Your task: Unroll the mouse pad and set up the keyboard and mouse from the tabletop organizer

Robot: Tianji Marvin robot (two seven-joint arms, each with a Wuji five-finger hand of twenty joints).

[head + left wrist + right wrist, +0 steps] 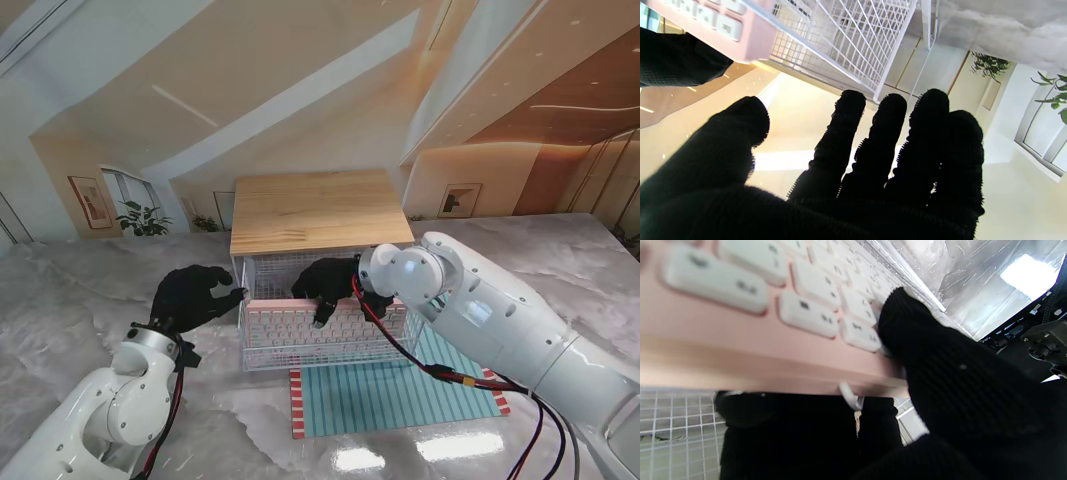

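Your right robot hand point(335, 283) pinches the far long edge of the pink keyboard with white keys point(320, 322), tilted in the white wire-mesh organizer point(262, 352), long axis left-right, while your left robot hand point(192, 297) hovers open, empty, beside its left wall.

You face glossy grey marbled counter point(90, 290), bright light glare point(450, 447) on near edge. Beyond: cream walls, framed picture point(84, 201) at left, another point(459, 199) at right, green potted plant point(140, 218) beside window point(125, 188), sloped beige ceiling.
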